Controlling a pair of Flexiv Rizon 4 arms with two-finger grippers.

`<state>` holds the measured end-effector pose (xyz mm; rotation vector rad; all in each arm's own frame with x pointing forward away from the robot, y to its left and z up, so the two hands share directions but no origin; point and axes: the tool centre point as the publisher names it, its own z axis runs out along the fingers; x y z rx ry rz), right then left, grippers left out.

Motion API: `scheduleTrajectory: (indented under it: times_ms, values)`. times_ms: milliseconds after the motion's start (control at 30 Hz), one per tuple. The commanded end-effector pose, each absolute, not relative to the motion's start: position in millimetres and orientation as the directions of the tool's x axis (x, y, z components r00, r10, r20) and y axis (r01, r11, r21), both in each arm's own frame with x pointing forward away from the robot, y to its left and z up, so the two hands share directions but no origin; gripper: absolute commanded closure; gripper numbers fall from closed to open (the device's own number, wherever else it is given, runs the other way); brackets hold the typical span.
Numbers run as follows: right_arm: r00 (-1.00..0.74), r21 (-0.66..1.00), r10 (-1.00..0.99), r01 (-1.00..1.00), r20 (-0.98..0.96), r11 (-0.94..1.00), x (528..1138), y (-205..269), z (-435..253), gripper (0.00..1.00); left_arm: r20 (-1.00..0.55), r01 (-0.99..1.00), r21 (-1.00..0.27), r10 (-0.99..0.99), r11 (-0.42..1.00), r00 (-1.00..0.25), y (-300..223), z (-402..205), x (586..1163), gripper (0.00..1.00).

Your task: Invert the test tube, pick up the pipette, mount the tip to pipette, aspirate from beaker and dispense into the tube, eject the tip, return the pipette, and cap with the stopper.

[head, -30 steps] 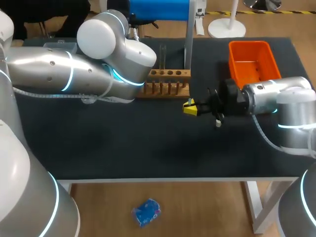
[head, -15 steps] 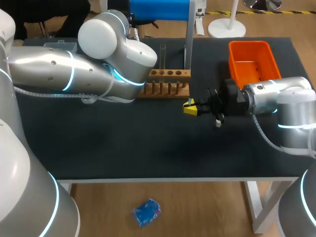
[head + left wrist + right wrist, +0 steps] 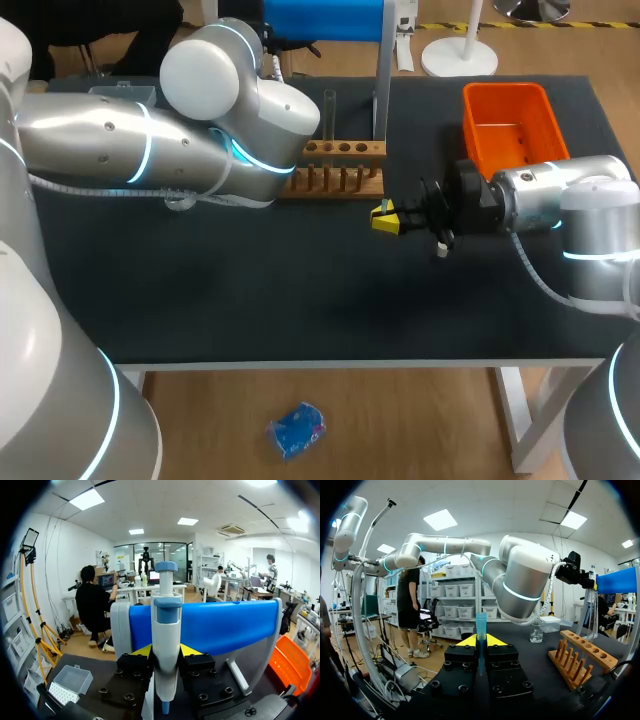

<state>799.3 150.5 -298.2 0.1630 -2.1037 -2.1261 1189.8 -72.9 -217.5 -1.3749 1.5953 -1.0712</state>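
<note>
Pipette in left pincer

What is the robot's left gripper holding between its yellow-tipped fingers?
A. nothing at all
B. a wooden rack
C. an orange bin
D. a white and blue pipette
D: in the left wrist view the white and blue pipette stands upright in the left gripper, whose two fingers touch it from both sides.

dark table with rack, bin
</note>
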Motion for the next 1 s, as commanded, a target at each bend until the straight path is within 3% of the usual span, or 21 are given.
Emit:
scheduleTrajectory:
  times_ms: [33,1000]
  values:
    - [-0.984,1.000,-0.179,0.027,0.025,-0.006,799,150,-298,1.00,-0.028,-0.351,-0.934,-0.991,0.074,-0.133,-73,-209,1189,1.00]
    - [-0.984,1.000,-0.179,0.027,0.025,-0.006,799,150,-298,1.00,-0.062,-0.308,-0.946,-0.990,0.099,-0.127,-70,-171,1188,1.00]
